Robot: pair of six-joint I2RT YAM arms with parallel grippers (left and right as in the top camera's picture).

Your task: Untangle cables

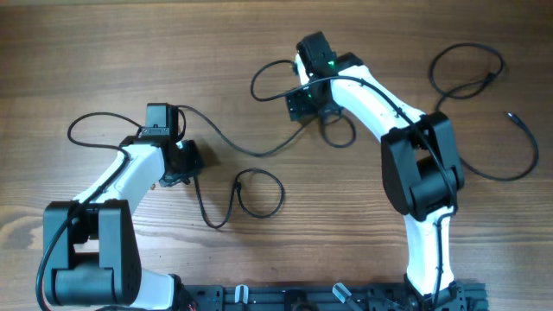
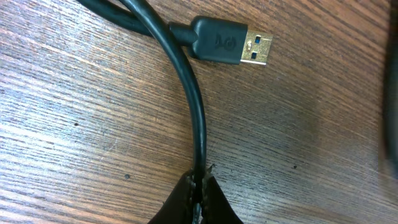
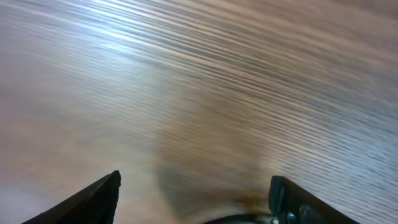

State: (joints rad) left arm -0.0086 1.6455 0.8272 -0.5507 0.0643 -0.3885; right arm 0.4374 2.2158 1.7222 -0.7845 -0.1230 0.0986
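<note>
Several thin black cables lie in loose loops on the wooden table. One long cable (image 1: 246,152) runs from a loop at the left across to the right arm. Another cable (image 1: 259,192) curls in a loop near the front. My left gripper (image 1: 183,164) is shut on a black cable (image 2: 189,87), pinched at the fingertips (image 2: 200,186). A USB plug (image 2: 233,42) lies just beyond it. Over a small cable loop (image 1: 339,131) my right gripper (image 1: 304,102) stands open and holds nothing. Its wrist view is blurred, with the open right gripper (image 3: 196,196) over a sliver of cable (image 3: 239,219) at the bottom edge.
A further cable (image 1: 471,73) loops at the back right, with a plug end (image 1: 511,115) near the right edge. The arm bases and a black rail (image 1: 328,298) stand along the front edge of the table (image 1: 86,52).
</note>
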